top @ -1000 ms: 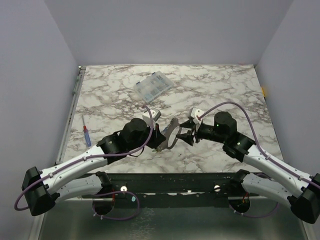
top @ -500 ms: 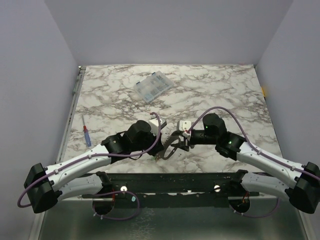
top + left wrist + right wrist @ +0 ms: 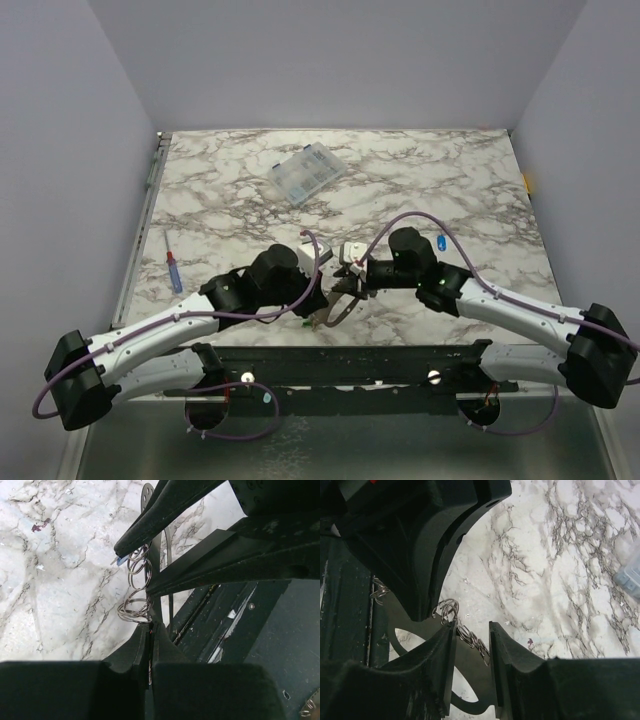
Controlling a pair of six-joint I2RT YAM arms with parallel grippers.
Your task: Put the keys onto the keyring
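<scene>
Keyring (image 3: 345,307) sits at the lower centre of the overhead view, near the front edge of the counter (image 3: 450,180), its thin rim pinched in the closed left hand (image 3: 322,296). The right hand (image 3: 350,282) meets it from the right, jaws narrowly parted around a chain of wire rings (image 3: 468,636). 1 blue key (image 3: 441,243) lies on the marble right of centre.

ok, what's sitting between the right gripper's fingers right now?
A chain of small wire rings crosses the gap of the right gripper, with the flat keyring behind it. No key shows there. The fingers hide the keyring's sides.
</scene>
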